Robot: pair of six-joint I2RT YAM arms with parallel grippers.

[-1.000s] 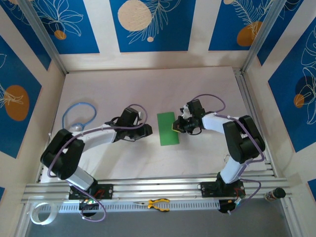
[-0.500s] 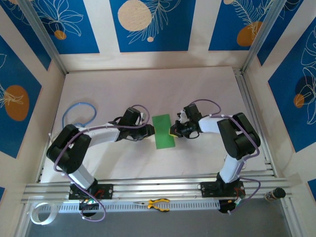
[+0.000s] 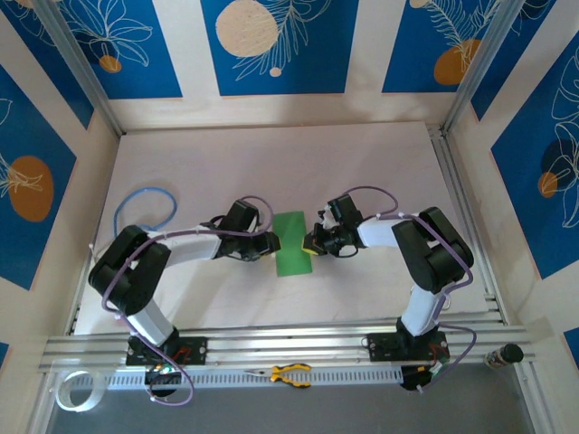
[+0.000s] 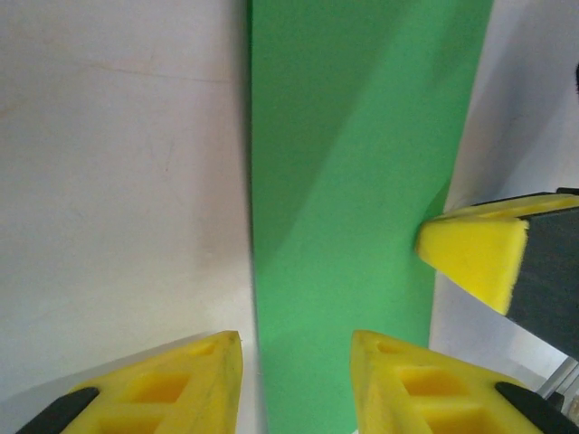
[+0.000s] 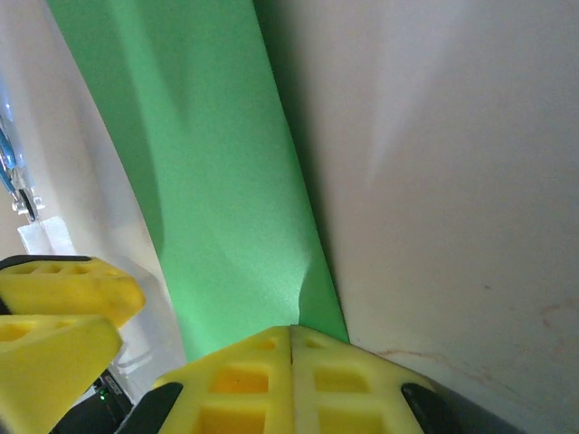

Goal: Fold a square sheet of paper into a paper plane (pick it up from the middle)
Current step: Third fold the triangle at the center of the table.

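Note:
The square sheet of paper (image 3: 291, 244), bright green, lies folded into a narrow strip on the white table (image 3: 271, 163) between the two arms. My right gripper (image 3: 313, 242) is shut on the strip's right edge; in the right wrist view the closed fingertips (image 5: 291, 333) pinch the paper (image 5: 208, 181), which buckles slightly there. My left gripper (image 3: 271, 242) is at the strip's left edge, open. In the left wrist view its gripper (image 4: 294, 348) straddles that edge of the paper (image 4: 362, 181), one finger on bare table, one over the green. A right finger (image 4: 475, 253) shows opposite.
A blue cable loop (image 3: 145, 210) lies at the table's left. Yellow-handled pliers (image 3: 289, 373) and a tape roll (image 3: 72, 391) rest on the metal rail in front of the arm bases. Walls close in the table on three sides.
My right gripper has slid the green strip left and slightly nearer. The left gripper has hardly moved sideways; the strip's left edge has come to meet it. Both arms are now closer together.

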